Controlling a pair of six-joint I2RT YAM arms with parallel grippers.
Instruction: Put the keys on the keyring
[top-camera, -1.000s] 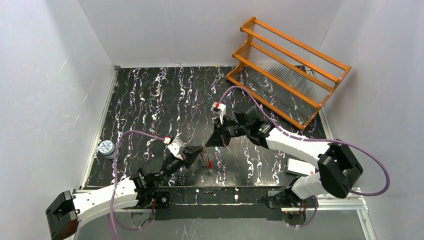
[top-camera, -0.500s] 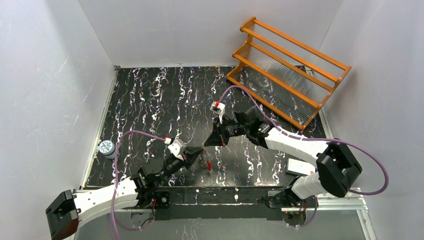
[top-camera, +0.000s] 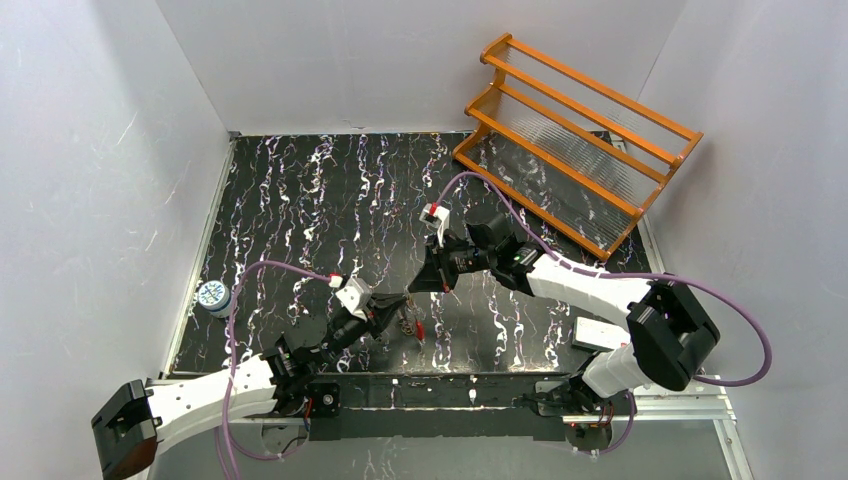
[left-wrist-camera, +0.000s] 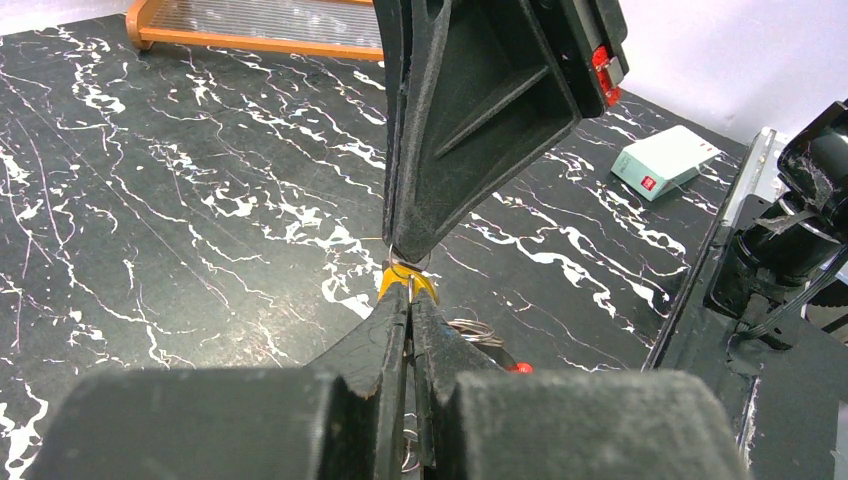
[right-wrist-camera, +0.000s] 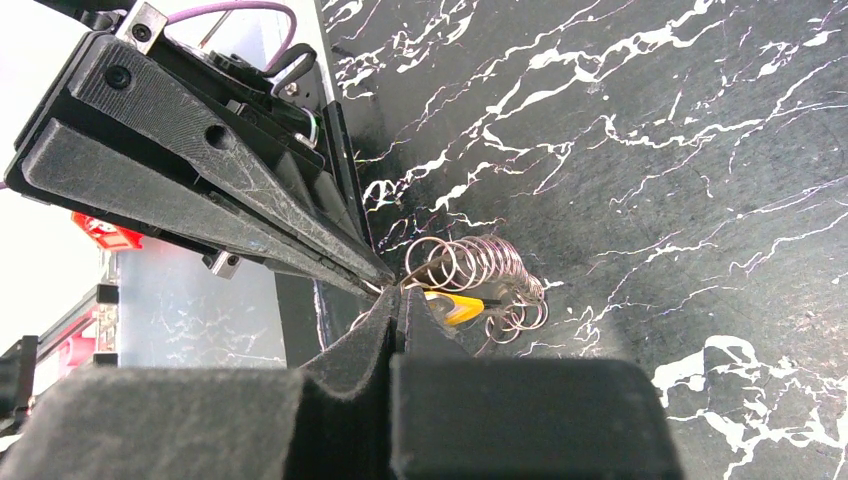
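claws meet tip to tip over the keyring, near edge of counter

your left claw (left-wrist-camera: 408, 298) has its two fingers pressed together with only a hairline slit between them. a brass key (right-wrist-camera: 452, 306) shows yellow at its very tips and appears clamped there. in the left wrist view the yellow piece sits right at the fingertip line.

your right claw (right-wrist-camera: 397, 298) is likewise closed, finger against finger. a thin wire loop comes out at its tips, but you cannot tell from these views whether that wire is actually pinched or only lies against the fingers. the right claw comes in at a shallow slant from the side and its point touches, or all but touches, the point of the left claw.

the keyring (right-wrist-camera: 480, 262) reads as a bunch of thin silvery wire coils. it hangs or lies just beside the two claw tips, on the side away from the left arm. its red section (left-wrist-camera: 518, 367) is at the end nearest the arm bases, low against the counter (top-camera: 300, 200). in the top view the whole cluster sits in the near middle of the counter, between the two arms.

the silvery key is too small to pick out among the coils.

other items noted: an orange rack (top-camera: 575, 130) at the far right corner, a white box (left-wrist-camera: 665, 160) near the right arm's base, a small round tub (top-camera: 212, 296) at the left edge.
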